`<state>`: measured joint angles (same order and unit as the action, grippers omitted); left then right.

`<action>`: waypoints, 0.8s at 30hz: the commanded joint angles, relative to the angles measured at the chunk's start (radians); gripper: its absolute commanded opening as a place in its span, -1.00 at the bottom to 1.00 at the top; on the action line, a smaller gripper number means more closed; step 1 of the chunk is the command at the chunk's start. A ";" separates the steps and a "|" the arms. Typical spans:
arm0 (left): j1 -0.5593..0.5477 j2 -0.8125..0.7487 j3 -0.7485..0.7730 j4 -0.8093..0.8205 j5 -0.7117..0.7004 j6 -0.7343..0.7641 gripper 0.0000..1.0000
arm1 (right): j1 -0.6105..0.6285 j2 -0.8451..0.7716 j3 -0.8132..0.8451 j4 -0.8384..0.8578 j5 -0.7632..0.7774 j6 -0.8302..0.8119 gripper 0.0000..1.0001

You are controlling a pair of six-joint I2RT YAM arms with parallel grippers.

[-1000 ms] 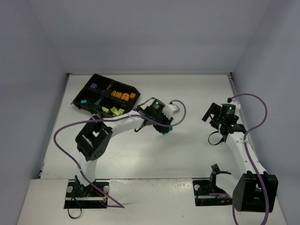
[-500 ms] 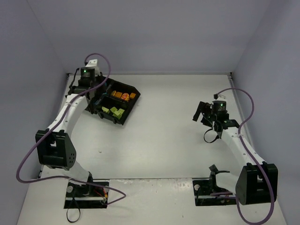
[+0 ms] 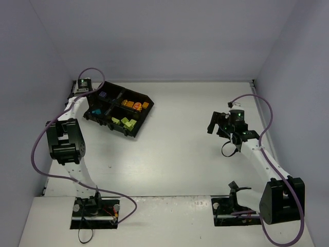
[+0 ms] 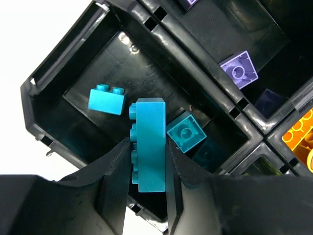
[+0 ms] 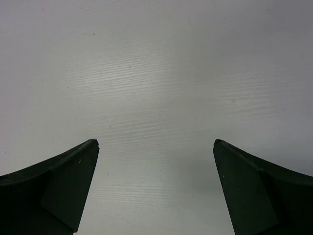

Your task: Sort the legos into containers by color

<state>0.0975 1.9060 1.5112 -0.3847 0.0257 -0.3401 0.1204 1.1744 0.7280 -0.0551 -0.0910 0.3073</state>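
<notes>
Left gripper (image 4: 147,147) clamps one long teal brick (image 4: 149,139), long axis parallel to the fingers and studs against one finger, over the tray's (image 4: 49,73) compartment. Two smaller teal bricks lie in that compartment: one oblong (image 4: 103,99), one square (image 4: 185,134). Right gripper (image 5: 155,143) gapes wide above the table (image 5: 156,58).

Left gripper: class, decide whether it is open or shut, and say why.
Shut: the left gripper clamps the long teal brick between its fingers, over the tray's teal compartment.
</notes>
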 commanded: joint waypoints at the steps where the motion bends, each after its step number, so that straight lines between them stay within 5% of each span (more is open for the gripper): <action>1: -0.001 -0.018 0.081 0.046 -0.015 0.023 -0.48 | 0.004 -0.012 0.037 0.077 -0.023 -0.019 1.00; 3: -0.001 -0.007 0.104 0.044 -0.010 0.023 -0.41 | 0.004 -0.013 0.039 0.078 -0.023 -0.019 1.00; 10: -0.004 -0.073 0.069 0.064 -0.004 0.001 0.34 | 0.004 -0.013 0.054 0.084 -0.026 -0.028 1.00; 24: -0.030 -0.461 0.090 -0.085 0.029 0.006 0.51 | -0.017 -0.067 0.316 0.023 0.121 -0.011 1.00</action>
<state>0.0780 1.5635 1.5333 -0.4259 0.0418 -0.3515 0.1177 1.1473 0.9401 -0.0490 -0.0563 0.2871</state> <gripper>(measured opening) 0.755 0.999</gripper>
